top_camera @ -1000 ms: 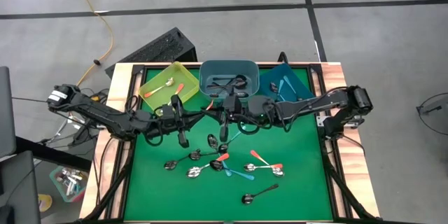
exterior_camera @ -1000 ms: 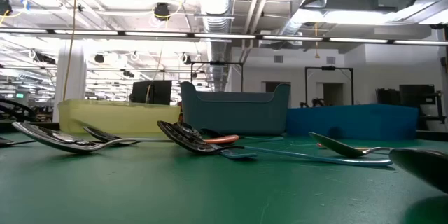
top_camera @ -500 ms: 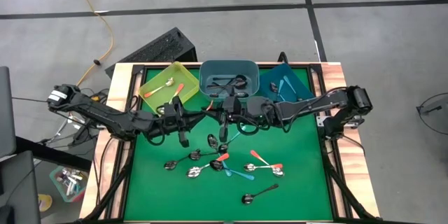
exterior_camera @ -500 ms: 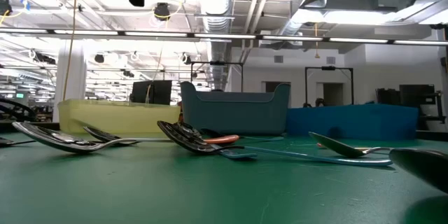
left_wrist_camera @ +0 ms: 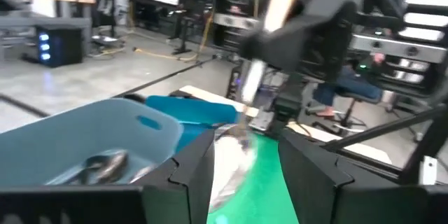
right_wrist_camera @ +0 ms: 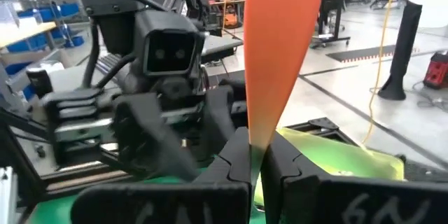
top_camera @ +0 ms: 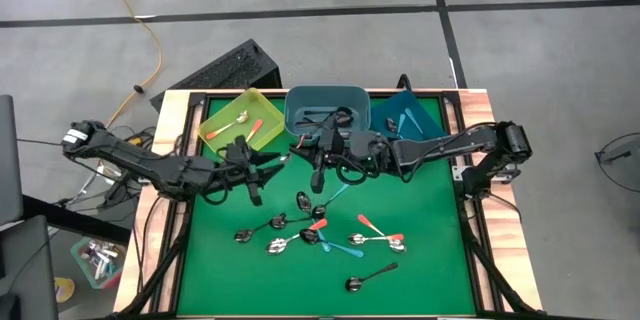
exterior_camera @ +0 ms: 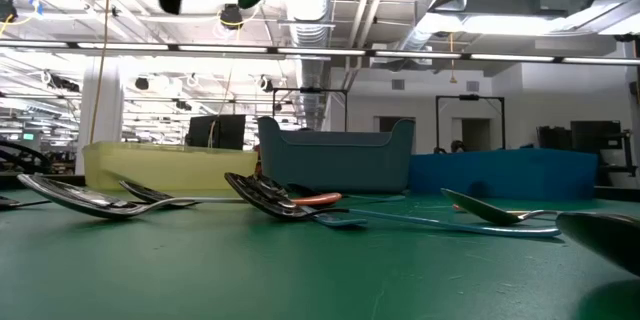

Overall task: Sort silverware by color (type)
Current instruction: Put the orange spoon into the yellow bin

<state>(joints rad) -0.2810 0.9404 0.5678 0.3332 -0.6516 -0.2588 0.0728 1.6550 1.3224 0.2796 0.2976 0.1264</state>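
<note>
Three bins [top_camera: 323,106] (spoons uncountable).

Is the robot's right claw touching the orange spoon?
Touching. The right wrist view shows the right gripper shut on the orange spoon, its fingers pinching the handle.

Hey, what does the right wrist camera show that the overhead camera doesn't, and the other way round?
Only the right wrist view: the orange spoon handle up close, upright, clamped in the right pincer. Only the high view: the loose spoons on the green mat, plus the grey-blue bin and the blue bin. Both: the left arm and the yellow bin.
</note>
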